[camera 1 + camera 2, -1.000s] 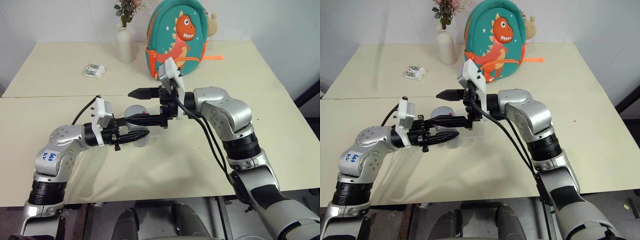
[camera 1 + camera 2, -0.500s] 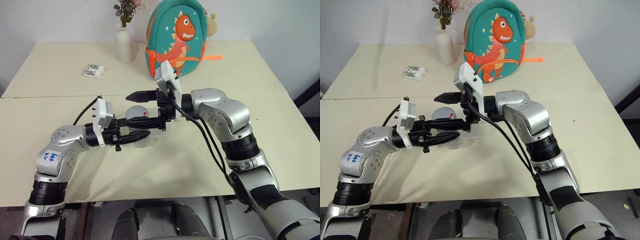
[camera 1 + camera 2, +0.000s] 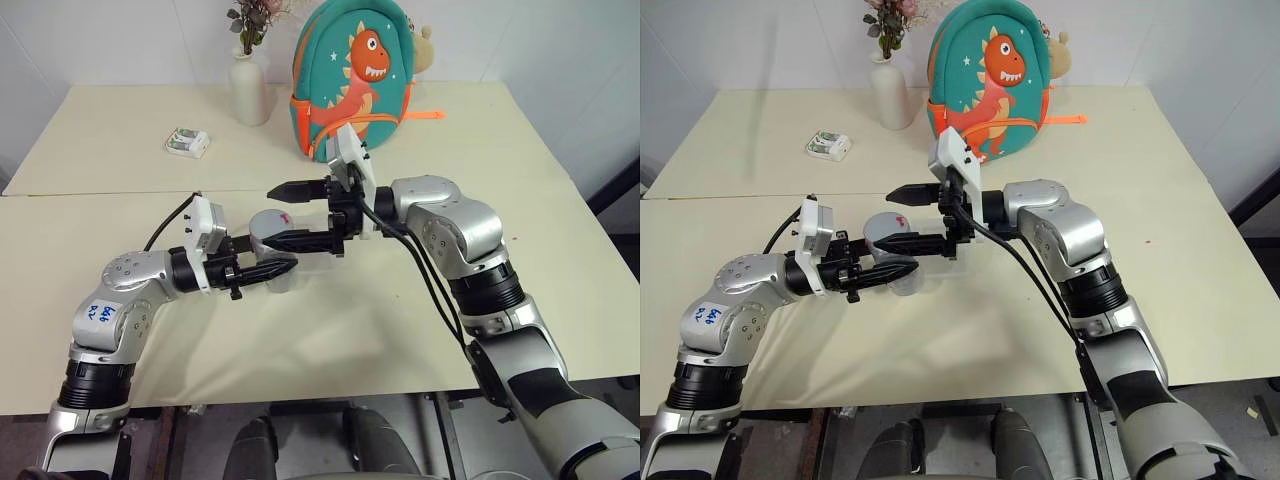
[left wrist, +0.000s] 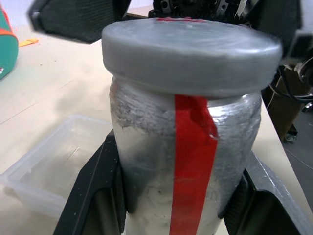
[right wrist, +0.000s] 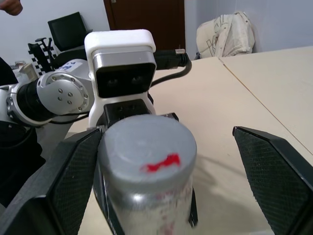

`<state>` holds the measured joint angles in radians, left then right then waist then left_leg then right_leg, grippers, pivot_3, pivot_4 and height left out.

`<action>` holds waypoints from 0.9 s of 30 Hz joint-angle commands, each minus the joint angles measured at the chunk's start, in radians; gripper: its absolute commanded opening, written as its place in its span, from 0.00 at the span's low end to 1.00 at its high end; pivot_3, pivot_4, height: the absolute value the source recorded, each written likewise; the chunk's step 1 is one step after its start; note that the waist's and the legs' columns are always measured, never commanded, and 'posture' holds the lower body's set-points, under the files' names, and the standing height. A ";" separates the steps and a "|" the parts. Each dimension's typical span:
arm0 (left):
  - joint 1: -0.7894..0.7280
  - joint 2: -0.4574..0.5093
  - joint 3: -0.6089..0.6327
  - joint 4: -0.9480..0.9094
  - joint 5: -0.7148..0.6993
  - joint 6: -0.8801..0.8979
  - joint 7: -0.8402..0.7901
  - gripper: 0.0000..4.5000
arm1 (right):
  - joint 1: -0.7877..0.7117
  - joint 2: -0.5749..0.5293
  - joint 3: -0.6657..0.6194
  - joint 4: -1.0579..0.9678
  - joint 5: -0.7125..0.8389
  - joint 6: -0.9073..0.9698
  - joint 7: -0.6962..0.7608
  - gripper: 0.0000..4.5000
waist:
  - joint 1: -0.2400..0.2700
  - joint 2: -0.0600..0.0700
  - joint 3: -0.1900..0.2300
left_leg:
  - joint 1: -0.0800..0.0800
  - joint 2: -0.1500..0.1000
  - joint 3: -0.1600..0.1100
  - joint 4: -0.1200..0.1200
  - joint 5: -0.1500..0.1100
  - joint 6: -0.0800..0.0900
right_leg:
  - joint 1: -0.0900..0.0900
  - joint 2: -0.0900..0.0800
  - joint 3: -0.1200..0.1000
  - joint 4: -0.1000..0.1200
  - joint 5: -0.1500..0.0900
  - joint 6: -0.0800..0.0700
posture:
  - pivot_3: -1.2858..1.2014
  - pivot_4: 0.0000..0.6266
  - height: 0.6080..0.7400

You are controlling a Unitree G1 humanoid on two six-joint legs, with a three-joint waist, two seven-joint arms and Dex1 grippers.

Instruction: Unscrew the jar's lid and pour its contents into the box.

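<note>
— Cream desk (image 3: 120, 140), two tops pushed together, pale wall behind. What has the left claw (image 3: 268, 270) got?

— It is clamped tight on the jar (image 4: 183, 156), one finger on each side of the body, low down, with the red stripe (image 4: 190, 161) facing its wrist camera. The jar stands upright in the grip, above the desk.

— And the lid (image 4: 190, 49)?

— On the jar, grey, with a red mark on top. It sits above the left claw's fingers, clear of them.

— Where is the right claw (image 3: 282, 214)?

— Spread wide and holding nothing. It reaches in level from the right, and the lid lies between its two fingers (image 5: 274, 176), one on the far side and one on the near side. I cannot tell whether either finger touches the lid.

— The box (image 4: 58, 166)?

— Clear plastic, on the desk just beyond the jar, under the right claw.

— Anything further out?

— A small white-and-green packet (image 3: 188, 142) towards the far left, a white vase (image 3: 249, 90) with flowers at the back, and a teal dinosaur backpack (image 3: 355, 75) beside it.
</note>
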<state>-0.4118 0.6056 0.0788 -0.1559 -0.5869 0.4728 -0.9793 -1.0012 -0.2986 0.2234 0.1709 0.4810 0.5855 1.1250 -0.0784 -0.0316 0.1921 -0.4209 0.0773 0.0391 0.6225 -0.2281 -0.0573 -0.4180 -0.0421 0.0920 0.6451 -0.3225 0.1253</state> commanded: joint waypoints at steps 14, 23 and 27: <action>0.005 0.011 0.031 -0.071 -0.029 -0.013 -0.034 0.44 | -0.019 -0.093 -0.100 0.125 -0.036 -0.039 0.021 1.00 | -0.006 0.000 0.000 | 0.000 0.000 0.000 -0.001 0.000 0.000 | 0.000 0.001 0.000 0.000 0.000 0.000 | 0.52 0.24 1.00; 0.004 0.015 0.034 -0.064 -0.024 -0.013 -0.034 0.44 | -0.020 -0.059 -0.163 -0.049 0.146 0.145 0.065 1.00 | -0.004 0.000 0.000 | 0.000 0.000 0.000 -0.001 0.000 0.000 | 0.000 0.001 0.000 0.000 0.000 0.000 | 0.52 0.24 1.00; 0.003 0.012 0.031 -0.062 -0.023 -0.013 -0.033 0.44 | -0.007 -0.007 -0.134 -0.123 0.158 0.203 -0.007 1.00 | -0.005 0.000 0.000 | 0.000 0.001 0.000 0.000 0.000 0.000 | 0.000 0.001 0.000 0.001 0.000 0.000 | 0.52 0.24 1.00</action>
<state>-0.4052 0.6121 0.0988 -0.1875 -0.5963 0.4714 -1.0076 -1.0040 -0.3178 0.0839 0.1026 0.6166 0.7687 1.1454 -0.0834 -0.0315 0.1921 -0.4206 0.0783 0.0394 0.6222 -0.2281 -0.0573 -0.4183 -0.0411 0.0924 0.6460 -0.3225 0.1253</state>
